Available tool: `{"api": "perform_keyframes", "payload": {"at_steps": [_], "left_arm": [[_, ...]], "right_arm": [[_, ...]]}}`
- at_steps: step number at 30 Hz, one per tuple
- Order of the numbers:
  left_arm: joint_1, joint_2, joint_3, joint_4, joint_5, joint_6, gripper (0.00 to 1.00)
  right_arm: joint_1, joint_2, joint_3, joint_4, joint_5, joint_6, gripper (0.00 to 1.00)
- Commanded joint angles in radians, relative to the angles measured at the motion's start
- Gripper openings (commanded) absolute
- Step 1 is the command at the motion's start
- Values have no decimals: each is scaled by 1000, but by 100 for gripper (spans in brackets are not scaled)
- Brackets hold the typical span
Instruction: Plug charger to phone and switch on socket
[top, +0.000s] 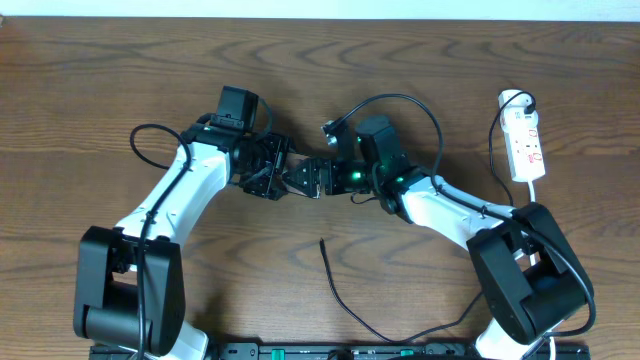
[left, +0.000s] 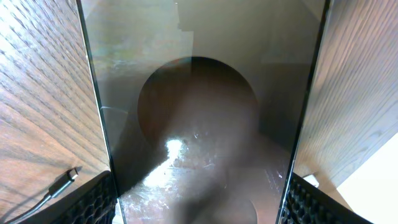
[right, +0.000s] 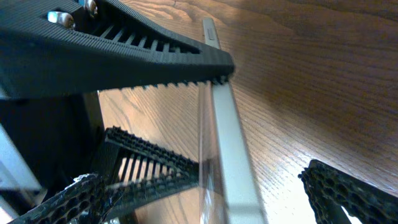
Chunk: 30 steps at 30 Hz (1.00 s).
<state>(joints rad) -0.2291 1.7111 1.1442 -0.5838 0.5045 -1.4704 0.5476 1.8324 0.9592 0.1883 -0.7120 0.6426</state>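
My left gripper is shut on the phone and holds it up on edge at the table's middle. In the left wrist view the phone's dark glossy face with a round patch fills the space between the left gripper's two fingers. In the right wrist view the phone's pale edge runs between my right gripper's open fingers, with a gap on each side. My right gripper faces the left one. The charger lies loose in front, its tip on the table. The socket lies at the far right.
The socket's thick white cord runs down toward the right arm's base. A black arm cable loops over the right arm. Wooden table lies all around.
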Motion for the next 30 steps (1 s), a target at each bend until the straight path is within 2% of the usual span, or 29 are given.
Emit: {"api": "perform_keyframes", "payload": {"at_steps": [1, 4, 8, 12, 16, 19, 26, 27, 28, 29, 30], "left_arm": [[-16, -30, 25, -2, -1, -15, 8], [-24, -30, 25, -2, 0, -25, 8], [-31, -30, 25, 3, -1, -29, 8], [-32, -30, 25, 9, -1, -36, 7], [-32, -30, 25, 10, -1, -48, 7], [-32, -30, 25, 21, -5, -51, 8], [-32, -30, 25, 24, -46, -55, 7], [-32, -30, 25, 24, -46, -55, 8], [-32, -30, 25, 24, -46, -54, 7], [-32, -30, 25, 24, -46, -54, 9], [-32, -30, 25, 24, -46, -54, 16]], "right_arm": [[24, 2, 15, 2, 66, 1, 98], [34, 2, 15, 3, 82, 15, 95], [34, 2, 15, 2, 82, 15, 80], [35, 2, 15, 2, 82, 14, 62], [35, 2, 15, 2, 82, 15, 38], [36, 2, 15, 3, 82, 14, 25], [36, 2, 15, 3, 85, 14, 9], [36, 2, 15, 3, 85, 14, 2], [36, 2, 15, 3, 85, 14, 1], [36, 2, 15, 3, 85, 15, 1], [36, 2, 15, 3, 85, 15, 1]]}}
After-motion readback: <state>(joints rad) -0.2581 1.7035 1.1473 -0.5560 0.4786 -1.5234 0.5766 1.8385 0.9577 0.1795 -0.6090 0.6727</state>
